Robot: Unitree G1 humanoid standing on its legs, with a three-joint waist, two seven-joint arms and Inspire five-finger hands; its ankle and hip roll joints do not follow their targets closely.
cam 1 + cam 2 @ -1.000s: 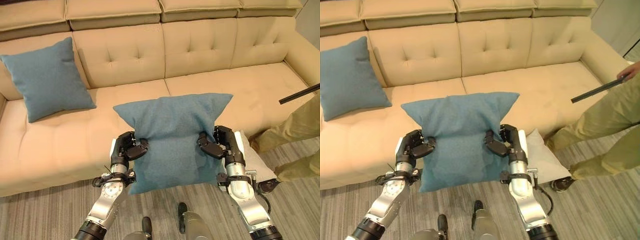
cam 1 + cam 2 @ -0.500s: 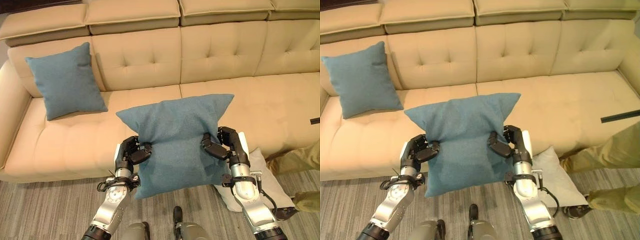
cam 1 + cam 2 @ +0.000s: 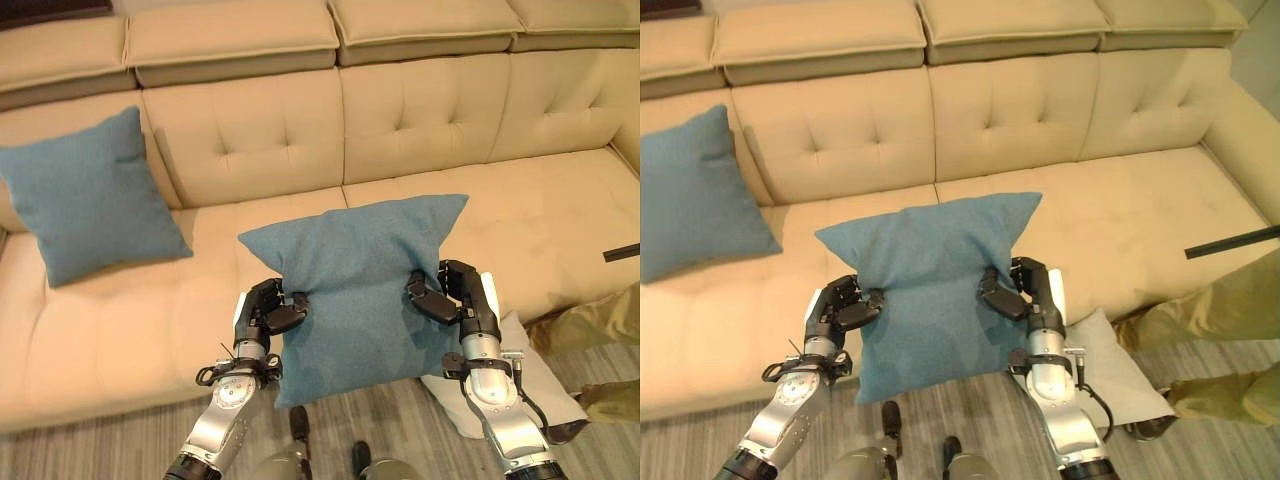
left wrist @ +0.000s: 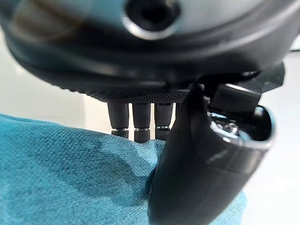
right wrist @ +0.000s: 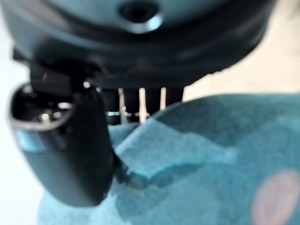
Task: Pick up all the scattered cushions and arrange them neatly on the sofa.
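Two hands [image 3: 268,310] [image 3: 452,292] pinching blue cushion [image 3: 355,285] above sofa [image 3: 420,120].

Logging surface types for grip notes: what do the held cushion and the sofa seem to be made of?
Held blue cushion: woven fabric with a matte, grainy weave, seen close in the left wrist view; it creases softly where the left hand and right hand pinch it. Beige sofa: smooth, tufted, slightly sheened, probably leather or imitation.

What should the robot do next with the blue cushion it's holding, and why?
Probably carry the blue cushion forward and set it against the sofa's backrest. Both the left hand and right hand pinch its sides, holding it above the seat's front edge.
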